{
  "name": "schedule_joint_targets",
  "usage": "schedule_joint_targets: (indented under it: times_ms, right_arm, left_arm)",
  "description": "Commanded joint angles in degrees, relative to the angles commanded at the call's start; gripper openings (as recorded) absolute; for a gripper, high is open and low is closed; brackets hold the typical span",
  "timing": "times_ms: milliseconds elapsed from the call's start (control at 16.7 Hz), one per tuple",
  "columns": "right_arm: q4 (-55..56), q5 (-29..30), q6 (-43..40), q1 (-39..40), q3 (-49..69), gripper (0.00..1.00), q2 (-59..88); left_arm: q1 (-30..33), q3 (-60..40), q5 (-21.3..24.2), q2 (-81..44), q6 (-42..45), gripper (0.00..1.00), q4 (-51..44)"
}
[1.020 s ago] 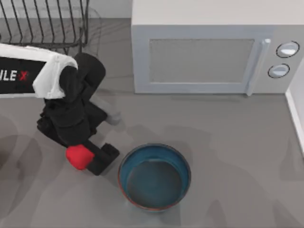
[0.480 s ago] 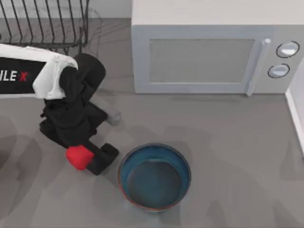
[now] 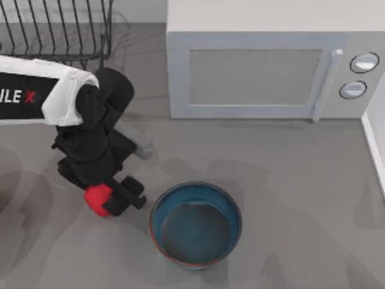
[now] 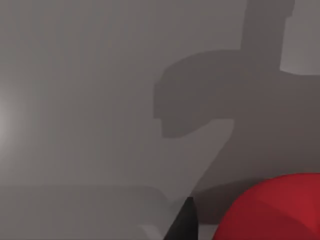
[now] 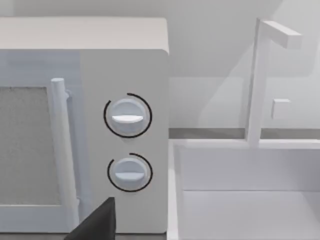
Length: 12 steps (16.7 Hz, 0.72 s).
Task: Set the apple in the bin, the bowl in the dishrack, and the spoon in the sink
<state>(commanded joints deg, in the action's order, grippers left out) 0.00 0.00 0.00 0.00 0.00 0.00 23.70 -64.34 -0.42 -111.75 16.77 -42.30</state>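
The left tool (image 3: 107, 200) pinches the apple (image 3: 96, 197) between its fingers, at the left of the desk (image 3: 301, 198), just left of the bowl (image 3: 195, 224) and apart from it. The dishrack (image 3: 54, 30) stands at the far left edge, the microwave (image 3: 271, 66) behind the bowl. Open desk lies right of the bowl.

Apple (image 3: 96, 196) matte – bowl (image 3: 195, 224) glossy – dishrack (image 3: 57, 30) wire.

Rendered kitchen: white microwave (image 3: 264, 72) on grey tabletop (image 3: 301, 198), black wire dishrack (image 3: 57, 30) left of it, white sink (image 5: 245, 195) just right
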Motion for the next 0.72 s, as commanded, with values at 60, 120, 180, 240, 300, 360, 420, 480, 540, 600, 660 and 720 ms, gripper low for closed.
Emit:
schedule_joint_targets:
  times_ms: [60,120,180,240,300,360,420,480,540,600,660,720]
  right_arm:
    - [0.0,0.0,0.0,0.0,0.0,1.00,0.0]
    - [0.0,0.0,0.0,0.0,0.0,1.00,0.0]
    - [0.0,0.0,0.0,0.0,0.0,1.00,0.0]
    - [0.0,0.0,0.0,0.0,0.0,1.00,0.0]
    - [0.0,0.0,0.0,0.0,0.0,1.00,0.0]
    - [0.0,0.0,0.0,0.0,0.0,1.00,0.0]
    - [0.0,0.0,0.0,0.0,0.0,1.00,0.0]
    - [0.0,0.0,0.0,0.0,0.0,1.00,0.0]
    - [0.0,0.0,0.0,0.0,0.0,1.00,0.0]
    - [0.0,0.0,0.0,0.0,0.0,1.00,0.0]
    - [0.0,0.0,0.0,0.0,0.0,1.00,0.0]
    - [0.0,0.0,0.0,0.0,0.0,1.00,0.0]
  left_arm:
    - [0.0,0.0,0.0,0.0,0.0,0.00,0.0]
    - [0.0,0.0,0.0,0.0,0.0,0.00,0.0]
    - [0.0,0.0,0.0,0.0,0.0,0.00,0.0]
    - [0.0,0.0,0.0,0.0,0.0,0.00,0.0]
    - [0.0,0.0,0.0,0.0,0.0,0.00,0.0]
    - [0.0,0.0,0.0,0.0,0.0,0.00,0.0]
    - [0.0,0.0,0.0,0.0,0.0,0.00,0.0]
    - [0.1,-0.4,0.8,1.2,-0.4,0.00,-0.7]
    - [0.1,-0.5,0.8,1.2,-0.4,0.00,-0.9]
    - [0.1,-1.2,0.8,1.4,-0.4,0.00,-1.6]
    - [0.2,-2.2,0.8,1.8,-0.4,0.00,-3.0]
    - [0.2,-3.6,0.8,2.5,-0.4,0.00,-5.0]
